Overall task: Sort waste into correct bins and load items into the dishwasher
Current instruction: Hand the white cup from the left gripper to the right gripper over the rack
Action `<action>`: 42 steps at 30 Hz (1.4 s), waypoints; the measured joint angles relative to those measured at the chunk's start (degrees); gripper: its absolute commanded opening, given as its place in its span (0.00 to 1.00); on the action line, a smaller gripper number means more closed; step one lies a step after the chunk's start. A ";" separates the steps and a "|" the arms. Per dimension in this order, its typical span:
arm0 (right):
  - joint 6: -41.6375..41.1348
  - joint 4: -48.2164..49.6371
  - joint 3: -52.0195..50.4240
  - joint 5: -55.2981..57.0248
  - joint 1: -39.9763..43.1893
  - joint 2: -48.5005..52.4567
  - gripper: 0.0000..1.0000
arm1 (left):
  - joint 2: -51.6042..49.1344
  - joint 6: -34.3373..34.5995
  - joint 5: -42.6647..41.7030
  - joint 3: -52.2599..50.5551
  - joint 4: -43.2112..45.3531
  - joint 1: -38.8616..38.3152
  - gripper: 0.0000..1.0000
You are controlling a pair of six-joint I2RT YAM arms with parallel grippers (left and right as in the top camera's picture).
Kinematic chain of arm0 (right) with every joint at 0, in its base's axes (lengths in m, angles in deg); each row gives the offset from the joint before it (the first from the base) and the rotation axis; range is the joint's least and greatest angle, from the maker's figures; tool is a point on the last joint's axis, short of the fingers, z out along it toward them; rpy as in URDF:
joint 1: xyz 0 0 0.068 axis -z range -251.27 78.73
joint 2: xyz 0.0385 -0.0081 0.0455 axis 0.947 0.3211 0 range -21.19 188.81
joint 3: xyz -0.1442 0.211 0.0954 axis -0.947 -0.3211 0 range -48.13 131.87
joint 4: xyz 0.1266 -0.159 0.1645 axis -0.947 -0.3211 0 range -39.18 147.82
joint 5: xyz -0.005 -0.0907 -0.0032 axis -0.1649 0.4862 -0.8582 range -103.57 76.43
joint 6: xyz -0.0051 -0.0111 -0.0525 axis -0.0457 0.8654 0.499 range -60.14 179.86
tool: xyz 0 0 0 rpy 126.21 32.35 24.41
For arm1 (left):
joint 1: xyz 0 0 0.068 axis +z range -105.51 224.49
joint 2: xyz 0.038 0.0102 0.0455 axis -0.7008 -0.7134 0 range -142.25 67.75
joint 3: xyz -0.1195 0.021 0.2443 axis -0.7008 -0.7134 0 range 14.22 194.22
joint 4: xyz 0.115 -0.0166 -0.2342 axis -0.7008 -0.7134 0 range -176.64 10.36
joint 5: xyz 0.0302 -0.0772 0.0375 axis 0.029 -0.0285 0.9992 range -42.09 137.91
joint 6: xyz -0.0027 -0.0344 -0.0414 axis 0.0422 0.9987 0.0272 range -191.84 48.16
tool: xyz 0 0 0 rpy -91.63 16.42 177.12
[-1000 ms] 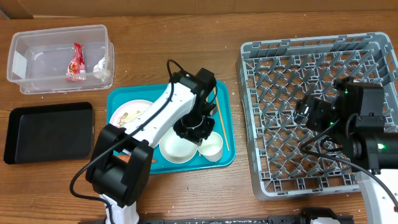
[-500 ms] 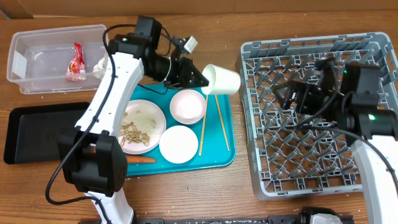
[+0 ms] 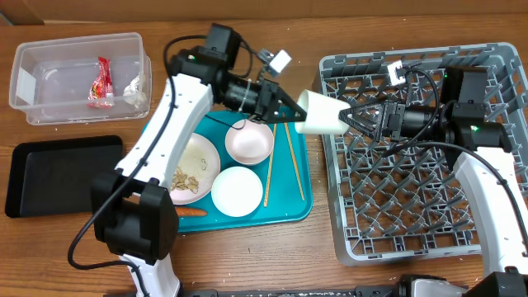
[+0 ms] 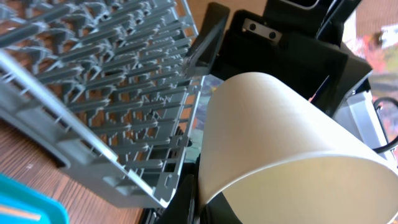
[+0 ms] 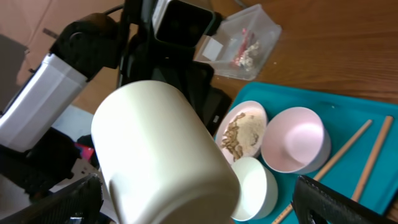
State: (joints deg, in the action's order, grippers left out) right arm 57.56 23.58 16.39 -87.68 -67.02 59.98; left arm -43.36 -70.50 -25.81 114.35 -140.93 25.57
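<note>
Beside rack (image 3: 332, 68): cup (image 3: 322, 114) in left claw (image 3: 290, 105), right claw (image 3: 350, 116) perhaps touching.

A white cup (image 5: 165, 155) fills the left and middle of the frame, lying on its side in the air with its closed base turned toward the camera. The right claw (image 5: 198, 186) is spread wide: one dark finger (image 5: 56, 205) is in the lower left corner, the other in the lower right, with the cup between them. Behind the cup, at upper left, the other arm (image 5: 43, 93) reaches in – how it grips the cup is hidden. To the right lies a teal tray (image 5: 348, 118) carrying a plate (image 5: 252, 127) of beige food scraps (image 5: 235, 137), a pale pink bowl (image 5: 295, 140), a white bowl (image 5: 255, 180) and two wooden chopsticks (image 5: 348, 146). Top centre on the wooden desk (image 5: 336, 43) sits a clear tub (image 5: 245, 37) holding a red wrapper (image 5: 239, 55).
</note>
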 measured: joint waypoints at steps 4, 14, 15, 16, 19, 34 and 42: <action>0.17 0.37 0.00 -3.91 -0.02 0.00 0.95 | 0.00 1.86 -0.63 0.00 4.33 -1.90 0.04; 0.61 0.55 0.00 -8.15 -1.25 0.02 0.72 | 0.00 6.03 -1.57 0.00 7.32 -2.82 0.04; 0.63 0.52 0.00 -8.22 -1.29 0.02 0.72 | 0.00 6.23 -1.60 0.00 7.34 -2.80 0.04; 0.66 0.57 0.00 -8.22 -1.36 0.04 0.71 | 0.00 6.27 -1.64 0.00 7.34 -2.80 0.04; 0.61 0.55 0.00 -8.24 -1.40 0.07 0.68 | 0.00 6.45 -1.66 0.00 7.37 -2.80 0.04; 0.61 0.59 0.00 -7.96 -1.33 0.13 0.61 | 0.00 11.72 -0.79 0.00 13.27 -2.75 0.04; 0.68 0.61 0.00 -8.00 -1.33 0.22 0.73 | 0.00 16.44 -0.57 0.00 16.39 -2.75 0.04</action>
State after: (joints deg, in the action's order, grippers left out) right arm 58.23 24.20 16.39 -95.68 -68.35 60.20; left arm -43.36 -54.06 -26.37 114.35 -124.54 22.82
